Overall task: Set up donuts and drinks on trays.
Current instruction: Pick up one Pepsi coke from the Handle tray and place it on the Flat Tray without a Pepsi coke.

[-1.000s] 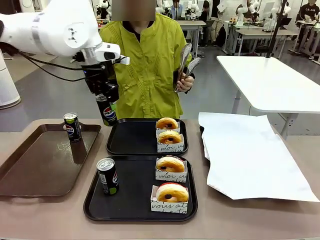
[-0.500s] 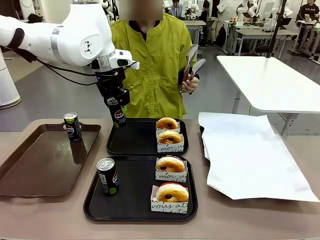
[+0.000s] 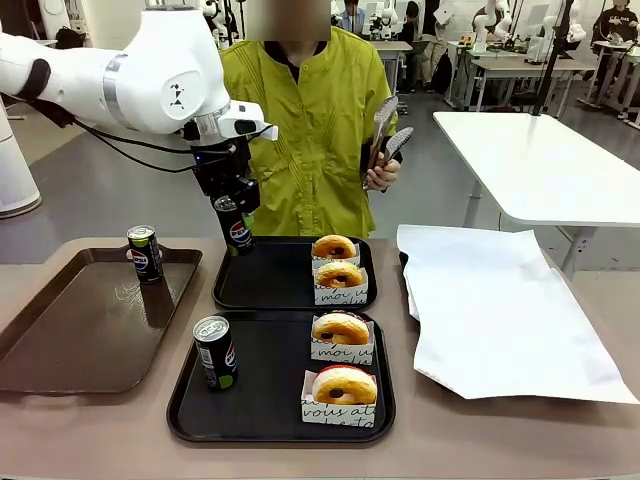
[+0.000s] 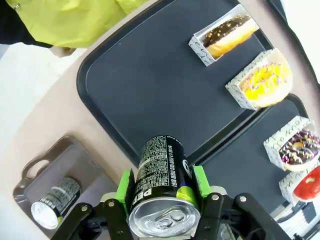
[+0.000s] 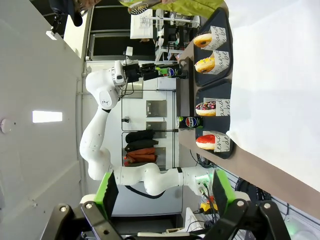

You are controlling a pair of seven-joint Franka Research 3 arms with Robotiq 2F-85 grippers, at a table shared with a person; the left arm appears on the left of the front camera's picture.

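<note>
My left gripper is shut on a black drink can and holds it upright in the air over the back left corner of the far black tray. In the left wrist view the can sits between the green pads, with that tray below. Two donuts stand on the far tray's right side. The near black tray carries a can and two donuts. My right gripper is open, holding nothing, off to the side.
A brown tray at the left holds another can. White paper covers the table's right part. The person stands behind the far tray, holding tongs up at chest height.
My left arm carried the can to the right and a little lower, toward the far tray's back left corner, then nearly stopped. The hand with the tongs shifted slightly.
</note>
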